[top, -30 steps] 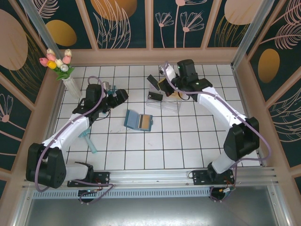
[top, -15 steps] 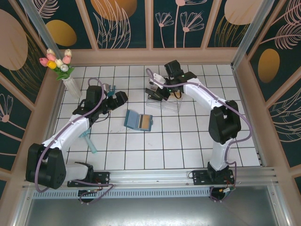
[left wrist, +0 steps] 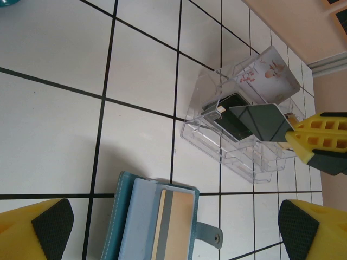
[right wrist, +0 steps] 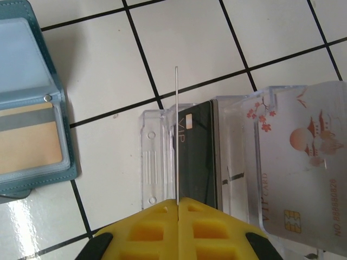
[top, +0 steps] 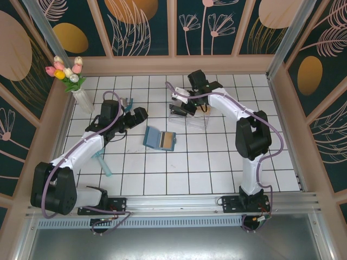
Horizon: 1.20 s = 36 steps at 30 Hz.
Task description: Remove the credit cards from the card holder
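**Card holder point(top: 159, 139).** A dark-teal bifold lying open and flat on the white tiled table point(top: 179, 173). It is near the clear compartment box point(top: 191, 118), on that box's near-left side, with a strip of bare tile between them. Its inner faces are pale blue-grey with clear pockets, and a strap with a snap sticks out from one edge. One yellowish-gold card point(left wrist: 174, 219) with a grey stripe sits in a pocket.

**Other cards.** A black card point(right wrist: 198, 157) marked VIP and a white card point(right wrist: 295, 162) printed with blossoms stand in the box's compartments. A third, grey card point(left wrist: 259, 121) hangs over the box's left end, just beside the black one. The right wrist view shows it edge-on as a thin line. Whether its lower edge touches the box is hard to tell.

**Grippers.** The right gripper point(right wrist: 177, 201) has its yellow fingers pressed together on the grey card. The left gripper point(top: 140, 116) hovers left of the box with its pads spread wide. The card holder lies between the pads in the left wrist view.

**Room.** Bare tiles reach from the box's near side to the arm bases. A vase of tulips point(top: 80, 96) stands far left of the box, by the wooden wall.
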### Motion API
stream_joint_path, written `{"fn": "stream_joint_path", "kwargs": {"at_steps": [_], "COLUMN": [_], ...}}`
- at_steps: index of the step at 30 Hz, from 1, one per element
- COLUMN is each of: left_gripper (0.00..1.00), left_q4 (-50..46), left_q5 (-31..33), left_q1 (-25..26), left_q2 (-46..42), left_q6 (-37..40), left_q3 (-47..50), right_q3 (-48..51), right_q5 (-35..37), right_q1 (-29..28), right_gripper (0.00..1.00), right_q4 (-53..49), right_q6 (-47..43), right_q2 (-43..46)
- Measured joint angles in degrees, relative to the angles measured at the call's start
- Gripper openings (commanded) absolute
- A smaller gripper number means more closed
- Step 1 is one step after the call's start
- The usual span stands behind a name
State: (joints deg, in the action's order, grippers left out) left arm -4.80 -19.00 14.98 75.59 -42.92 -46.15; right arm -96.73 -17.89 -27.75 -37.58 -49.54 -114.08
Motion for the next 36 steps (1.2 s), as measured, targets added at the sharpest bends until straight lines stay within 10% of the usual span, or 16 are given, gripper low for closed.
{"fn": "stream_joint_path", "kwargs": {"at_steps": [36], "left_gripper": [0.98], "left_q4": [0.28], "left_q5": [-1.81], "left_q1": [0.0], "left_q2": [1.07], "left_q6": [-0.15], "left_q3": [0.52], "right_q3": [-4.87], "right_q5": [3.28], "right_q1": [0.39], "right_gripper": [0.18], "right_q4": [-1.88], "right_q6": [0.85], "right_q2": [-5.33]}}
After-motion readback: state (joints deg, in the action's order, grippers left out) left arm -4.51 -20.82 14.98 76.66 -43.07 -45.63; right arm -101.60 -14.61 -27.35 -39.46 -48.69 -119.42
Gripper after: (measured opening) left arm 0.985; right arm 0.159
